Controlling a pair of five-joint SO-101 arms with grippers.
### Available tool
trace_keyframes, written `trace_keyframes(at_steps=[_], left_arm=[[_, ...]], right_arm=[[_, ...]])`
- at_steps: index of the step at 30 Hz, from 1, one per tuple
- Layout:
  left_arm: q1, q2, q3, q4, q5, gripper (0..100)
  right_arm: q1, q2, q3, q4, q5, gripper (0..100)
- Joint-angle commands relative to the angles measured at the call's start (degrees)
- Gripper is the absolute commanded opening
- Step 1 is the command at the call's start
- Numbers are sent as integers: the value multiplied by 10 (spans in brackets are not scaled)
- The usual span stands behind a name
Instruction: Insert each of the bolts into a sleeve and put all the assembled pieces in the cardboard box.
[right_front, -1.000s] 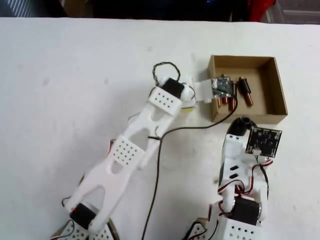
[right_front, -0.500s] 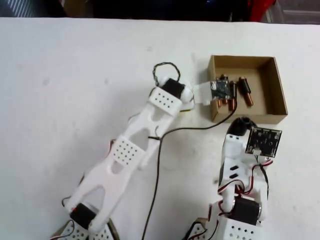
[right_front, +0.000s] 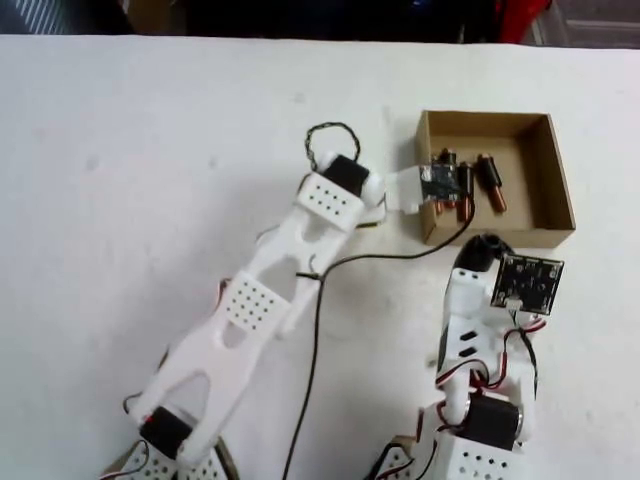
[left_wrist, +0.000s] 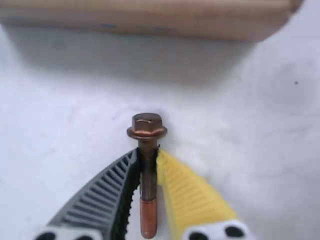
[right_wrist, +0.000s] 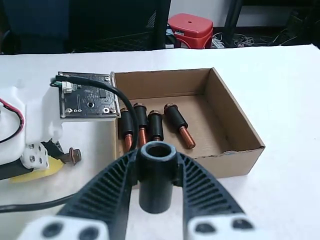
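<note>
I have the copper flanged bolt (left_wrist: 146, 126) pinched at the middle of its shank by the left gripper (left_wrist: 146, 150), between the grey finger and the yellow one. It hangs low over the white table (right_front: 150, 130), just outside the left wall of the open cardboard box (right_wrist: 235, 120). The right gripper (right_wrist: 157, 159) is pressed on the black cylindrical sleeve (right_wrist: 157, 192) and holds it with the open bore upward, in front of the box. Four assembled pieces (right_wrist: 150, 125) already lie inside. I judge the step in hand is bringing bolt and sleeve together. To do it well I should first put the shank on one line with the bore, and only then push slowly. The fingers cover much of the shank, so little of it is free to enter, and a tilted approach could jam at the sleeve's mouth or twist the bolt in the grip. Compared with one second ago, the left wrist has turned a little toward the box, and its yellow finger is now nearly hidden under it in the high view. The right arm has not moved.
</note>
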Motion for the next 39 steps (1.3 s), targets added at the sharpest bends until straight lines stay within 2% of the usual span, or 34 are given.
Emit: trace_keyframes(at_steps=[1, 5, 12, 23, 36, 39], left_arm=[[-13, -7, -6, 54, -2, 23], [-30, -7, -10, 85, 0, 23], [-81, -7, -10, 112, 71, 23], [-146, -12, -11, 135, 76, 23], [-163, -13, -9, 139, 72, 22], [-193, -15, -22, 137, 76, 22]], right_arm=[[7, -6, -5, -15, 6, 18], [7, -6, -5, -15, 6, 18], [7, -6, -5, -15, 6, 18], [6, -6, -7, -15, 7, 18], [3, -6, -4, -27, 6, 18], [3, -6, -4, -25, 6, 18]])
